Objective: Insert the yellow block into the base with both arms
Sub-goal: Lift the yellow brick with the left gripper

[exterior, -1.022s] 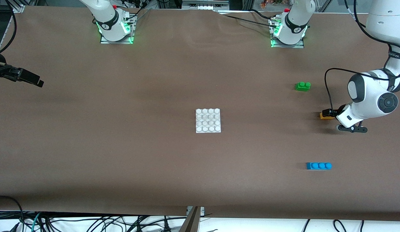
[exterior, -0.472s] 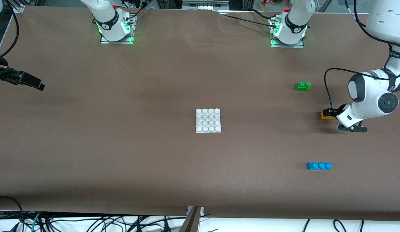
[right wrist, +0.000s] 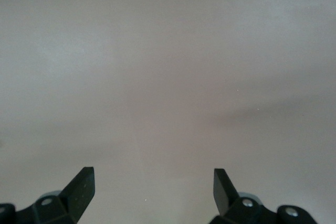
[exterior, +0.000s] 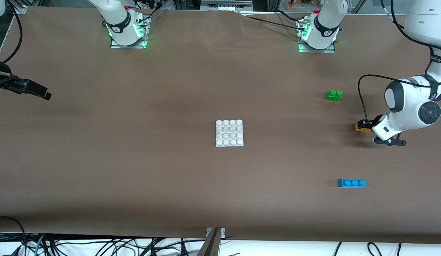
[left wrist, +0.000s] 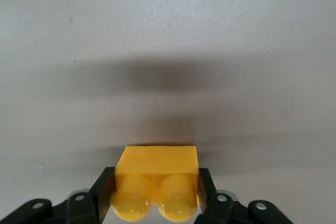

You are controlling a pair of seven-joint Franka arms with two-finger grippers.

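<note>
The yellow block (exterior: pixel 361 128) lies at the left arm's end of the table, and my left gripper (exterior: pixel 365 125) is shut on it. In the left wrist view the block (left wrist: pixel 156 169) sits between both black fingers (left wrist: pixel 103 190), its two studs facing the camera. The white studded base (exterior: pixel 229 133) rests mid-table, well apart from the block. My right gripper (exterior: pixel 42 93) hangs over the right arm's end of the table; the right wrist view shows it (right wrist: pixel 154 184) open, with only bare brown table between its fingers.
A green two-stud brick (exterior: pixel 333 95) lies farther from the front camera than the yellow block. A blue three-stud brick (exterior: pixel 351 182) lies nearer to that camera. Both sit toward the left arm's end. Brown cloth covers the table.
The left gripper's fingers have shut onto the yellow block, which has shifted very slightly. The right gripper has drifted a little toward the table's middle.
</note>
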